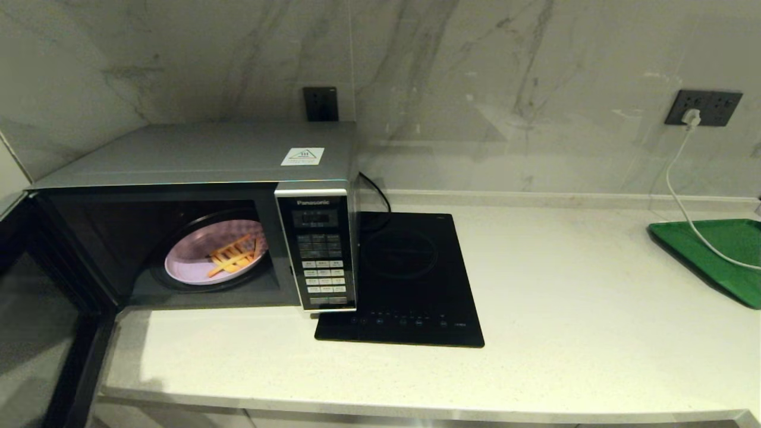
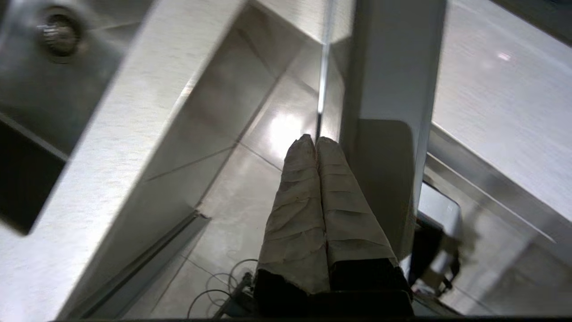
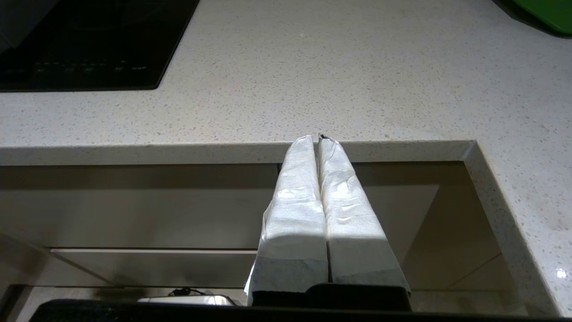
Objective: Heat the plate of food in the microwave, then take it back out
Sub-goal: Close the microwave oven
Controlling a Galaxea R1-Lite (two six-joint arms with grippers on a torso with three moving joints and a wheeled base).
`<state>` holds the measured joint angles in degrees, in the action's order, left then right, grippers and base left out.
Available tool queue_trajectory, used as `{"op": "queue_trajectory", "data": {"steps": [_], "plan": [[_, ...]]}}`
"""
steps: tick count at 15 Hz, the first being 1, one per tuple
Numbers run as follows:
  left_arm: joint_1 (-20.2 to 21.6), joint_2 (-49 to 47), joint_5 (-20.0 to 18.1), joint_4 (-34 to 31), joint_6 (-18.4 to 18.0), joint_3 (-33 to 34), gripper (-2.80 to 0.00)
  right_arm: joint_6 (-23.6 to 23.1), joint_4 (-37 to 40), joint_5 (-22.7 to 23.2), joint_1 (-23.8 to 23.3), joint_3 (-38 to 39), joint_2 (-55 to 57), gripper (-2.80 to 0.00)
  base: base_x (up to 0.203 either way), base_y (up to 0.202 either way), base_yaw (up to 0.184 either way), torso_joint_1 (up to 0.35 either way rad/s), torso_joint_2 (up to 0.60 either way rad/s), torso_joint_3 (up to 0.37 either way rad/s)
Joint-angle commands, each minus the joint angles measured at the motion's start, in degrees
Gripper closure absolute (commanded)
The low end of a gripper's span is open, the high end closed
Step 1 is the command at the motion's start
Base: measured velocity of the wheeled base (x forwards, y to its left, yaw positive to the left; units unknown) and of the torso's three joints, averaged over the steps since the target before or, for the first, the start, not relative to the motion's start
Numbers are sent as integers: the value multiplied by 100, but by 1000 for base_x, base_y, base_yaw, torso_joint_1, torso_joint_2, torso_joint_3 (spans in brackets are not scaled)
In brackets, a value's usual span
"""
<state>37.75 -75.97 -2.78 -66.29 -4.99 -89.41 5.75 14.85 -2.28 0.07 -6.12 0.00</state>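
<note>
Left gripper point(image 2: 316, 141): jaws pressed fully together, nothing between them, hanging low off the surface's left end, pointing at floor tiles w/ a steel sink point(image 2: 58, 31) nearby. Not visible in head view. Right gripper point(image 3: 318, 139): jaws also closed tight and empty, parked just below the surface's front edge, tips lining up w/ that edge.

The plate of food point(image 1: 215, 252) is sitting on the turntable inside the microwave point(image 1: 196, 214), which is standing at the surface's back-left corner. Door point(image 1: 41, 333) is hanging wide open, swung out past the left front edge. So judging by this, either heating isn't started yet or the plate is waiting to be pulled out; can't tell which.

Risks from here:
- Left arm is working beside and below the open door; coming up blind it could be clipping the door's lower edge or slamming it.
- Plate is lying deep-ish in the cavity w/ a low raised rim; closed jaws reaching in would be pushing it rather than gripping, so they need opening first. A thin rim pinch could be tilting it and spilling fry sticks.
- Hob point(image 1: 404, 279) is touching the microwave's right side, so a plate dragged out rightwards could be catching its edge.
- Cable point(image 1: 684, 196) is trailing over the green tray point(image 1: 713, 255) at the right edge: a snag hazard if the right arm is sweeping that way.
</note>
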Motion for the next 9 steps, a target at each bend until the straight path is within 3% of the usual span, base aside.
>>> {"op": "queue_trajectory", "data": {"steps": [1,6,9], "plan": [[-980,408,5,-206,513,174,0,5,9,-1,1,-3,9,0,0,0,0,0,0,0],[-2851,573,92,-317,2263,490,0,5,9,-1,1,-3,9,0,0,0,0,0,0,0],[-3939,582,461,-209,2719,852,0,5,9,-1,1,4,9,0,0,0,0,0,0,0]]}}
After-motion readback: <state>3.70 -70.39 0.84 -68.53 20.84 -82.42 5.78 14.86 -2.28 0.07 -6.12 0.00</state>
